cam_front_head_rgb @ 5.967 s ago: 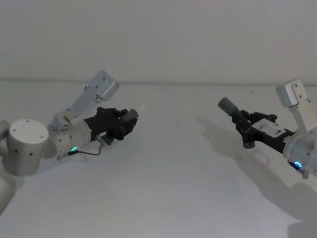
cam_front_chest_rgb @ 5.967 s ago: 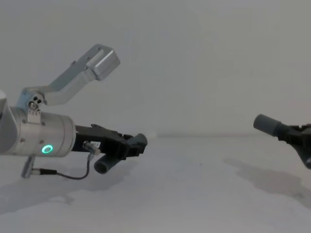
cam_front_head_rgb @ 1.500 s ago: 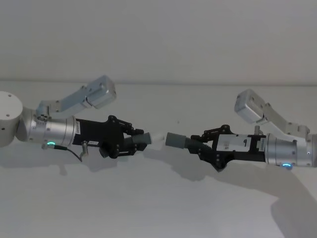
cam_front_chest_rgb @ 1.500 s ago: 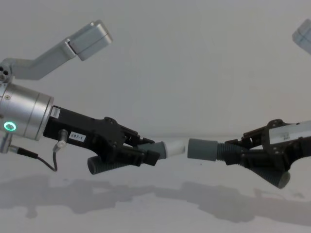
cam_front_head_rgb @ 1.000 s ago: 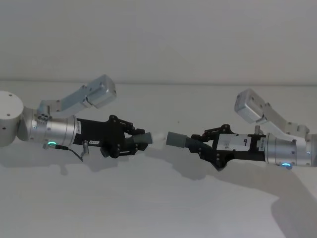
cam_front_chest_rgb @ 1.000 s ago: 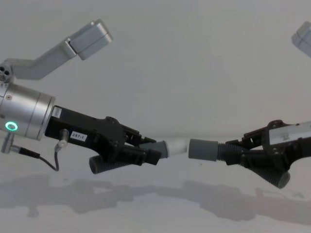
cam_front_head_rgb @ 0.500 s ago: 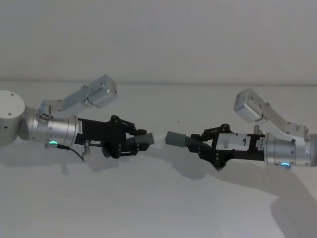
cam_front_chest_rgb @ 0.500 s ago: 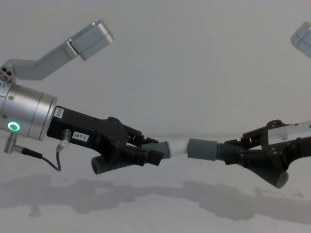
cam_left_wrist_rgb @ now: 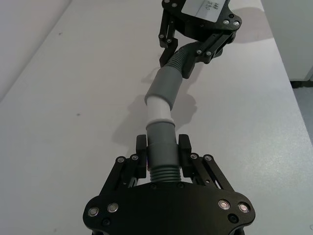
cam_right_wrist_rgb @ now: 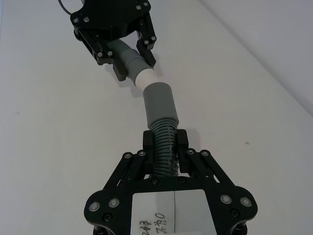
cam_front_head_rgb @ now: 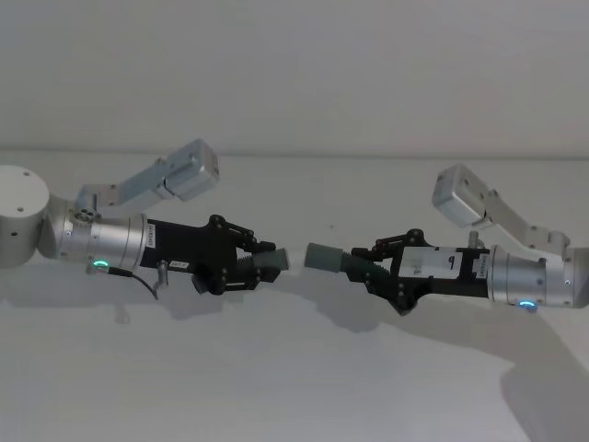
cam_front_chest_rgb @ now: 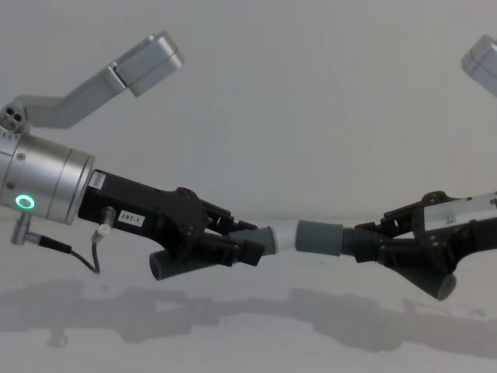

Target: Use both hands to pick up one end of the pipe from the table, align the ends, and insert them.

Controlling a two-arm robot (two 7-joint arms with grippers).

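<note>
Both arms were held out above the white table (cam_front_head_rgb: 294, 387), their grippers pointing at each other over its middle, with their shadows lying on the surface below. The left gripper (cam_front_chest_rgb: 245, 247) was clamped on the ribbed grey pipe piece (cam_left_wrist_rgb: 161, 149) that ends in the white tip (cam_left_wrist_rgb: 158, 110); in the left wrist view its two fingers (cam_left_wrist_rgb: 142, 147) pressed against either side of the smooth collar just behind that tip. The right gripper (cam_front_chest_rgb: 371, 247) was likewise closed on the ribbed part of the other pipe piece (cam_right_wrist_rgb: 164, 142), whose wide smooth cuff (cam_right_wrist_rgb: 159, 100) stuck out past the fingers (cam_right_wrist_rgb: 182, 139). Neither piece touched the table; both hung in the air between the two wrists. In the chest view the white tip (cam_front_chest_rgb: 287, 234) met the mouth of the cuff (cam_front_chest_rgb: 318, 236) with no gap showing between them, and the two ran in nearly one line. In both wrist views the tip reached the cuff's mouth at a slight angle; how far it had gone in could not be told. The left wrist's green ring light (cam_front_chest_rgb: 26, 202) glowed in the chest view.
</note>
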